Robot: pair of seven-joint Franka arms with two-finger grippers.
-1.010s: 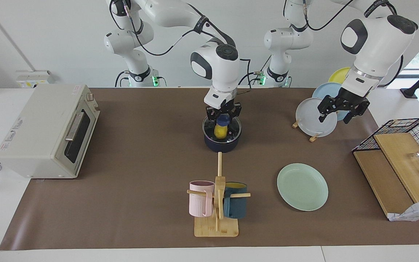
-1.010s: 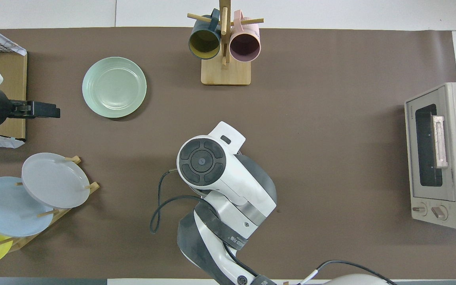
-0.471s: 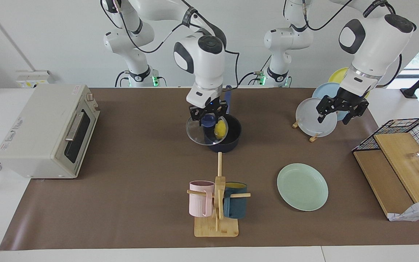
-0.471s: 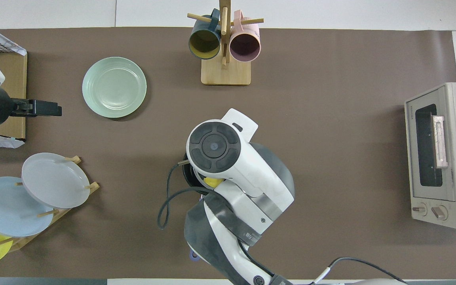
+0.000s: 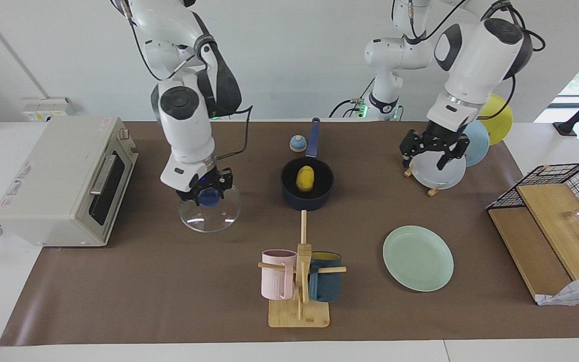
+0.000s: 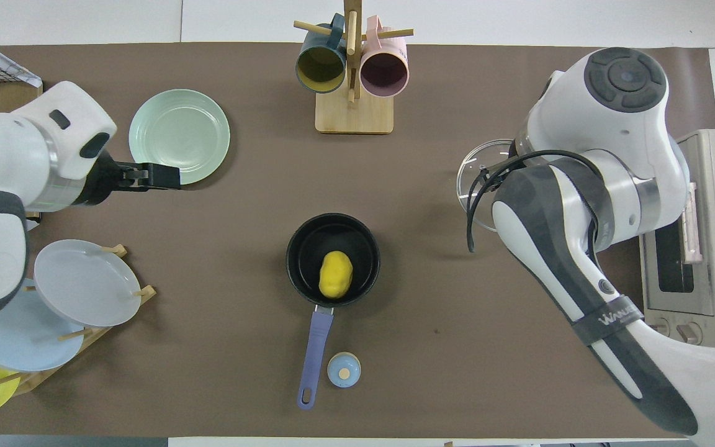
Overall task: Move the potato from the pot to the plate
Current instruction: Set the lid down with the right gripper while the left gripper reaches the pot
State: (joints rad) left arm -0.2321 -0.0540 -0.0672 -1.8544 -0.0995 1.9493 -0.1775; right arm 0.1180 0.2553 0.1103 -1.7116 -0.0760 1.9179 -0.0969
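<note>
The yellow potato (image 5: 305,179) lies in the uncovered navy pot (image 5: 289,193) at the table's middle, its blue handle pointing toward the robots. It also shows in the overhead view (image 6: 336,274) inside the pot (image 6: 300,248). The mint-green plate (image 5: 417,257) lies empty, farther from the robots, toward the left arm's end (image 6: 179,136). My right gripper (image 5: 208,193) is shut on the blue knob of the glass lid (image 5: 219,218), held low between pot and toaster oven. My left gripper (image 5: 424,158) is open and empty in the air, over the table by the mint plate's edge (image 6: 168,176).
A toaster oven (image 5: 63,181) stands at the right arm's end. A mug rack (image 5: 299,281) with a pink and a dark blue mug stands farther out than the pot. A plate rack (image 5: 435,190), a wire basket (image 5: 571,183) and a small blue knob (image 5: 297,144) are also there.
My right gripper lifted the glass lid off the pot and carried it toward the toaster oven, baring the potato. My left gripper moved from the plate rack toward the table's middle.
</note>
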